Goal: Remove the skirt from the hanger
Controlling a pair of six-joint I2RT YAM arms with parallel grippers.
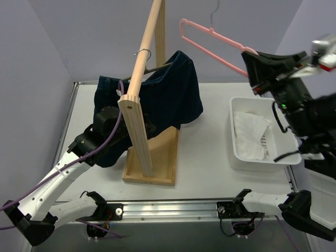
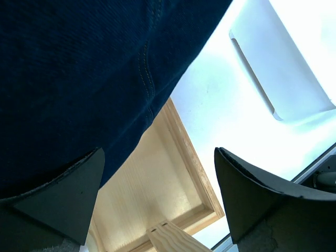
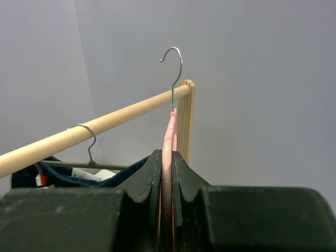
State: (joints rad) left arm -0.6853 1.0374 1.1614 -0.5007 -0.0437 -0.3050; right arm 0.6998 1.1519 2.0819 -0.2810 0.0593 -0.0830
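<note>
R gripper [image 3: 167, 160] on pink hanger [image 3: 170, 128]

Matt denim skirt [image 1: 168, 89]; smooth pale wooden rail [image 1: 143, 52].

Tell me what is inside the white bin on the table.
Inside the white bin lies a crumpled white cloth with dark markings. Anything beneath it is covered and cannot be seen.

I see the dark navy denim skirt [image 1: 170, 92] still on its thin dark hanger with a silver wire hook [image 1: 155, 67], hooked over the slanted wooden rail [image 1: 152, 23]. The fabric hangs bunched and uneven, sagging towards the flat wooden base [image 1: 157, 155].
</note>
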